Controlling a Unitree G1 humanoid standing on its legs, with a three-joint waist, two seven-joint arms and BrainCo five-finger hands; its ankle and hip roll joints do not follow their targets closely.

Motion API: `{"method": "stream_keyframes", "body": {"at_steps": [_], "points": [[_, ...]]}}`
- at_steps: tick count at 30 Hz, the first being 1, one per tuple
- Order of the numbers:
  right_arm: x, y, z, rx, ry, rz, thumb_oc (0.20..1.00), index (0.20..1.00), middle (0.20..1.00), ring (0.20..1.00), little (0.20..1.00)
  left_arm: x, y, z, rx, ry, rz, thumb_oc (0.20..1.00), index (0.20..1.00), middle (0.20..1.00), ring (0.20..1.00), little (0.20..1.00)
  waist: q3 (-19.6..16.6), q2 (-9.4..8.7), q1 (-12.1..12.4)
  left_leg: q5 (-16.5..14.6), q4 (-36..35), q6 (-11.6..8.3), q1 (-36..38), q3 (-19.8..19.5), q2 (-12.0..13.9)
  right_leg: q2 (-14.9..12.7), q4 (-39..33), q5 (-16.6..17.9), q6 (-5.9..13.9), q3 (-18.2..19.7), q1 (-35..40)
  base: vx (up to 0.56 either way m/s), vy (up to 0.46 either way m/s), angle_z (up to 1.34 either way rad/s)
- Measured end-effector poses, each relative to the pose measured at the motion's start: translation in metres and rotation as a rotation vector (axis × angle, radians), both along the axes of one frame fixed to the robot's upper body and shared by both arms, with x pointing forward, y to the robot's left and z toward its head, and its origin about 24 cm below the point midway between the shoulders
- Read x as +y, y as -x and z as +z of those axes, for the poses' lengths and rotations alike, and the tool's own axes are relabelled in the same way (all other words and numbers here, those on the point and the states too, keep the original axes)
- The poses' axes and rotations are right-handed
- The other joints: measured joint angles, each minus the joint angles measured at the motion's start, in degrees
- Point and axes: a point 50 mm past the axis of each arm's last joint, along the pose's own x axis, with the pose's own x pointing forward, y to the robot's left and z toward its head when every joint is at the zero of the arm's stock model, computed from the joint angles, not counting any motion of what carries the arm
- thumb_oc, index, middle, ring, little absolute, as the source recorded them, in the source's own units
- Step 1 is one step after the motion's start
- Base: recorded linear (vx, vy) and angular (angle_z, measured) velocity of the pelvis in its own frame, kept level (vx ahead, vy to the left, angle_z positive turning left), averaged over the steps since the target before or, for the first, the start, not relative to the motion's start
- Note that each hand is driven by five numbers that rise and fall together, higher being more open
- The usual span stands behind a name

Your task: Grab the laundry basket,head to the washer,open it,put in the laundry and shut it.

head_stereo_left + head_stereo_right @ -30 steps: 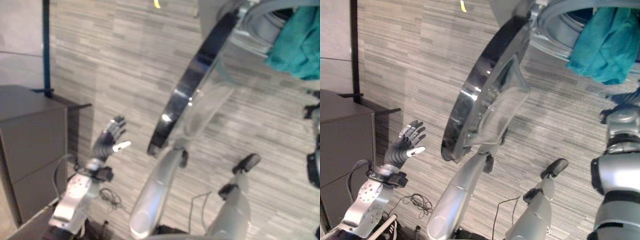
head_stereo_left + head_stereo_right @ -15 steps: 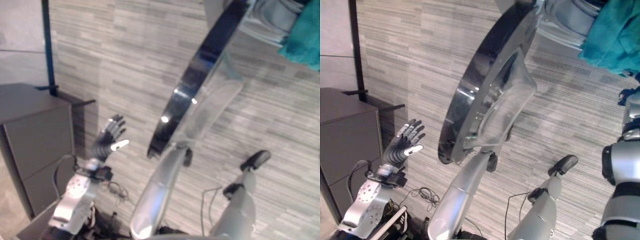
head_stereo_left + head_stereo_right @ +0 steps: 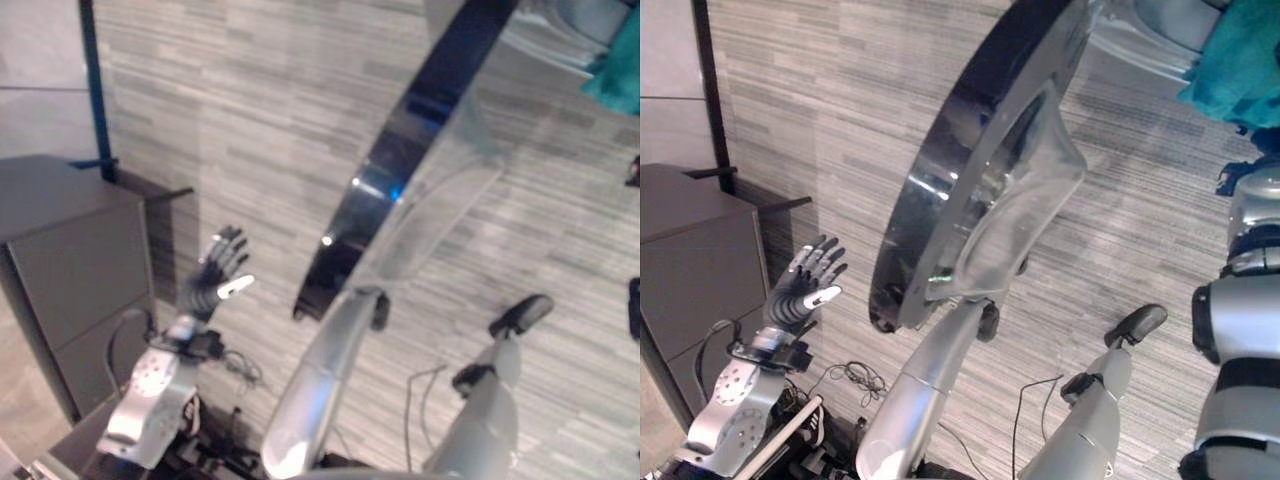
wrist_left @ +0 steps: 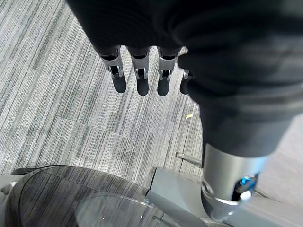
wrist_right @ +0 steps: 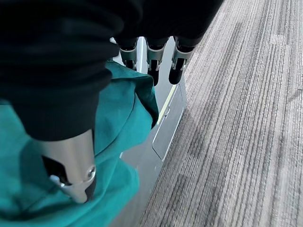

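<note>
Two hands show, and both have their fingers straight with nothing held in them. On the left hand point(image 3: 808, 285), the dark-tipped fingers point(image 4: 138, 80) are spread a little apart and point up, and the thumb sticks out to the side. This hand is raised over the grey striped floor point(image 3: 250, 120), near the low edge of the washer door but not touching it. Beside the left arm stands a dark grey cabinet point(image 3: 70, 270), and a blue post point(image 3: 92, 80) rises behind the cabinet.

On the right hand point(image 5: 61, 71), the fingers point(image 5: 152, 59) hang in a loose row and the thumb sits apart from them. Just past them lies the teal laundry point(image 5: 118, 118), very close to the hand. It may brush the thumb, but that is hard to tell.

Big and round, the washer door point(image 3: 980, 190) stands wide open, with a black rim and a clear bowl-shaped window in the middle. Behind it is the washer point(image 3: 1160, 40), with a grey ring around its mouth. The teal laundry point(image 3: 1240, 60) hangs out of that mouth and over the front of the machine. A small flap shows on the washer's front panel point(image 5: 168, 123), low down near the floor.
</note>
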Motion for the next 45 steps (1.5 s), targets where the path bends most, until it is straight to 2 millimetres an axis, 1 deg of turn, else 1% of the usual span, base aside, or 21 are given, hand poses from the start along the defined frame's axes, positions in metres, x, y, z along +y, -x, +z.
{"method": "stream_keyframes", "body": {"at_steps": [1, 2, 3, 7, 12, 21, 26, 29, 30, 31, 32, 33, 34, 36, 37, 38, 39, 40, 41, 43, 45], "points": [[-0.001, 0.001, 0.002, -0.009, -0.003, -0.005, 1.000, 1.000, 1.000, 1.000, 1.000, 0.000, 0.000, 0.000, 0.000, 0.001, 0.000, 1.000, 1.000, 1.000, 1.000, 1.000, -0.01, 0.02, 0.00, 0.00, 0.23, 0.00, -0.22, -0.01, 0.02, 0.00, 0.00, -0.02, 0.03, 0.00, -0.12, 0.00, 0.000, 0.00], [-0.003, 0.003, 0.007, -0.026, -0.006, -0.009, 0.918, 0.918, 0.918, 0.918, 0.918, 0.000, 0.000, 0.000, -0.001, 0.011, 0.000, 1.000, 1.000, 1.000, 1.000, 1.000, -0.10, 0.10, -0.01, 0.00, 0.35, 0.00, -0.72, -0.05, 0.06, 0.04, 0.11, -0.02, 0.03, 0.00, -0.52, 0.00, 0.000, 0.00], [-0.002, 0.003, 0.009, -0.033, -0.007, -0.010, 0.200, 0.200, 0.200, 0.200, 0.200, 0.000, 0.000, 0.001, -0.002, 0.020, -0.002, 1.000, 1.000, 1.000, 1.000, 1.000, -0.11, 0.11, -0.06, 0.00, 0.36, 0.00, -1.02, -0.06, 0.06, 0.05, 0.11, -0.02, 0.04, -0.02, -0.76, 0.00, 0.000, 0.00], [0.000, 0.001, 0.009, -0.044, -0.017, 0.001, 0.200, 0.200, 0.200, 0.200, 0.200, -0.001, 0.000, 0.002, -0.005, 0.029, -0.004, 1.000, 1.000, 1.000, 1.000, 1.000, -0.11, 0.11, -0.06, -0.02, 0.35, -0.01, -1.12, -0.14, 0.05, 0.07, 0.11, -0.03, 0.04, -0.15, -0.76, 0.00, 0.000, 0.00], [0.012, -0.008, 0.014, -0.080, -0.028, 0.060, 0.200, 0.200, 0.200, 0.200, 0.200, -0.002, 0.000, 0.006, -0.022, 0.048, -0.009, 1.000, 1.000, 1.000, 1.000, 1.000, -0.11, 0.10, 0.07, -0.01, 0.35, 0.00, -1.23, -0.24, 0.05, 0.15, 0.12, -0.16, 0.21, -0.39, -0.76, 0.00, 0.000, 0.00], [0.054, -0.037, 0.013, -0.163, -0.088, 0.204, 0.200, 0.200, 0.200, 0.200, 0.200, -0.005, -0.004, 0.012, -0.054, 0.083, -0.011, 1.000, 1.000, 1.000, 1.000, 1.000, -0.16, -0.02, -0.30, 0.14, 0.71, 0.18, -1.29, -1.08, 0.74, 1.33, 0.06, -0.20, 0.26, -0.39, -0.36, 0.00, -0.008, 0.00], [0.069, -0.045, 0.012, -0.209, -0.149, 0.255, 0.200, 0.200, 0.200, 0.200, 0.200, -0.005, -0.006, 0.014, -0.064, 0.085, -0.011, 1.000, 1.000, 1.000, 1.000, 1.000, -0.09, -0.12, -0.70, 0.13, 1.50, 0.14, -1.01, -2.31, 1.39, 2.60, 0.00, -0.47, 0.51, -0.49, 0.85, -0.01, -0.045, 0.01], [0.077, -0.047, 0.019, -0.243, -0.133, 0.292, 0.200, 0.200, 0.200, 0.200, 0.200, -0.005, -0.006, 0.015, -0.068, 0.084, -0.010, 1.000, 1.000, 1.000, 1.000, 1.000, -0.01, -0.36, -1.25, 0.14, 1.53, 0.13, -0.15, -2.67, 1.43, 2.77, 0.00, -0.48, 0.55, -0.47, 1.90, 0.00, -0.025, 0.02], [0.077, -0.047, 0.017, -0.241, -0.136, 0.292, 0.200, 0.200, 0.200, 0.200, 0.200, -0.005, -0.007, 0.016, -0.073, 0.085, -0.011, 1.000, 1.000, 1.000, 1.000, 1.000, 0.01, -0.64, -1.26, 0.14, 1.52, 0.13, 0.17, -2.71, 1.45, 2.81, 0.00, -0.51, 0.58, -0.49, 2.30, 0.00, 0.000, 0.00], [0.081, -0.047, 0.023, -0.269, -0.121, 0.305, 0.200, 0.200, 0.200, 0.200, 0.200, -0.005, -0.007, 0.016, -0.074, 0.086, -0.010, 1.000, 1.000, 1.000, 1.000, 1.000, -0.04, -0.71, -1.35, 0.14, 1.51, 0.13, 0.37, -2.91, 1.45, 2.90, 0.00, -0.61, 0.46, -0.44, 2.64, 0.00, 0.000, 0.00], [0.093, -0.044, 0.053, -0.389, -0.061, 0.363, 0.200, 0.200, 0.200, 0.200, 0.200, -0.004, -0.007, 0.017, -0.074, 0.092, -0.010, 1.000, 1.000, 1.000, 1.000, 1.000, -0.08, -1.08, -1.54, -0.04, 1.51, -0.13, 0.54, -3.14, 1.46, 3.10, -0.01, -0.70, 0.51, -0.50, 2.95, 0.01, -0.037, 0.05], [0.099, -0.038, 0.077, -0.472, -0.027, 0.392, 0.200, 0.200, 0.200, 0.200, 0.200, -0.004, -0.007, 0.017, -0.074, 0.101, -0.013, 1.000, 1.000, 1.000, 1.000, 1.000, -0.04, -1.20, -1.64, 0.12, 1.53, 0.08, 0.70, -3.37, 1.49, 3.25, -0.01, -0.73, 0.57, -0.55, 3.27, 0.00, -0.025, 0.06], [0.101, -0.031, 0.096, -0.540, 0.007, 0.406, 0.200, 0.200, 0.200, 0.200, 0.200, -0.005, -0.007, 0.018, -0.077, 0.104, -0.015, 1.000, 1.000, 1.000, 1.000, 1.000, -0.15, -1.57, -1.57, 0.13, 1.53, 0.11, 0.78, -3.46, 1.49, 3.24, 0.00, -0.86, 0.58, -0.49, 3.46, 0.01, -0.026, 0.06], [0.100, -0.016, 0.129, -0.659, 0.034, 0.389, 0.200, 0.200, 0.200, 0.200, 0.200, -0.004, -0.007, 0.019, -0.077, 0.102, -0.018, 1.000, 1.000, 1.000, 1.000, 1.000, -1.16, -3.80, -1.07, 0.13, 1.48, 0.10, 0.83, -3.54, 1.48, 3.28, 0.02, -1.17, 0.56, -0.41, 3.49, 0.00, -0.022, 0.05], [0.100, -0.012, 0.137, -0.687, 0.038, 0.383, 0.200, 0.200, 0.200, 0.200, 0.200, -0.003, -0.006, 0.020, -0.076, 0.096, -0.019, 1.000, 1.000, 1.000, 1.000, 1.000, -1.55, -4.62, -0.93, 0.13, 1.44, 0.09, 0.84, -3.65, 1.44, 3.30, 0.02, -1.28, 0.54, -0.40, 3.55, 0.00, -0.016, 0.10], [0.099, -0.007, 0.147, -0.727, 0.045, 0.373, 0.200, 0.200, 0.200, 0.200, 0.200, -0.001, -0.007, 0.021, -0.074, 0.090, -0.020, 1.000, 1.000, 1.000, 1.000, 1.000, -2.28, -6.01, -0.97, 0.12, 1.35, 0.09, 0.95, -3.94, 1.26, 3.29, 0.06, -1.72, 0.44, -0.39, 3.87, 0.00, -0.045, 0.20], [0.085, -0.006, 0.140, -0.683, 0.045, 0.302, 0.200, 0.200, 0.200, 0.200, 0.200, -0.001, -0.007, 0.023, -0.082, 0.082, -0.025, 1.000, 1.000, 1.000, 1.000, 1.000, -2.65, -6.81, -0.88, 0.12, 1.37, 0.08, 1.23, -4.60, 1.09, 3.35, 0.14, -2.16, 0.19, -0.40, 4.71, 0.00, -0.035, 0.23], [0.079, -0.006, 0.135, -0.673, 0.017, 0.271, 0.432, 0.432, 0.432, 0.432, 0.432, 0.000, -0.007, 0.023, -0.081, 0.077, -0.026, 1.000, 1.000, 1.000, 1.000, 1.000, -2.67, -6.85, -0.77, 0.12, 1.43, 0.08, 1.24, -4.91, 1.08, 3.31, 0.60, -2.48, -0.25, -0.13, 4.93, 0.00, -0.041, 0.21], [0.074, -0.005, 0.134, -0.655, 0.017, 0.245, 1.000, 1.000, 1.000, 1.000, 1.000, 0.001, -0.007, 0.024, -0.079, 0.072, -0.026, 1.000, 1.000, 1.000, 1.000, 1.000, -2.66, -6.86, -0.56, 0.13, 1.48, 0.06, 1.12, -5.06, 1.04, 3.23, 0.97, -2.79, -0.01, 0.31, 4.92, -0.02, -0.018, 0.12], [0.067, -0.005, 0.130, -0.613, 0.015, 0.208, 1.000, 1.000, 1.000, 1.000, 1.000, 0.002, -0.007, 0.024, -0.076, 0.074, -0.026, 1.000, 1.000, 1.000, 1.000, 1.000, -2.65, -6.88, -0.28, 0.16, 1.54, 0.02, 1.11, -5.19, 1.02, 3.22, 1.07, -3.36, 0.31, 0.45, 5.07, -0.01, -0.022, 0.06], [0.061, -0.010, 0.120, -0.510, 0.012, 0.200, 1.000, 1.000, 1.000, 1.000, 1.000, 0.002, -0.006, 0.023, -0.073, 0.077, -0.026, 1.000, 1.000, 1.000, 1.000, 1.000, -2.78, -7.13, -0.06, 0.09, 1.52, -0.07, 1.09, -5.23, 1.07, 3.28, 1.10, -3.91, 0.55, 0.44, 5.12, 0.00, 0.000, 0.00]]}}
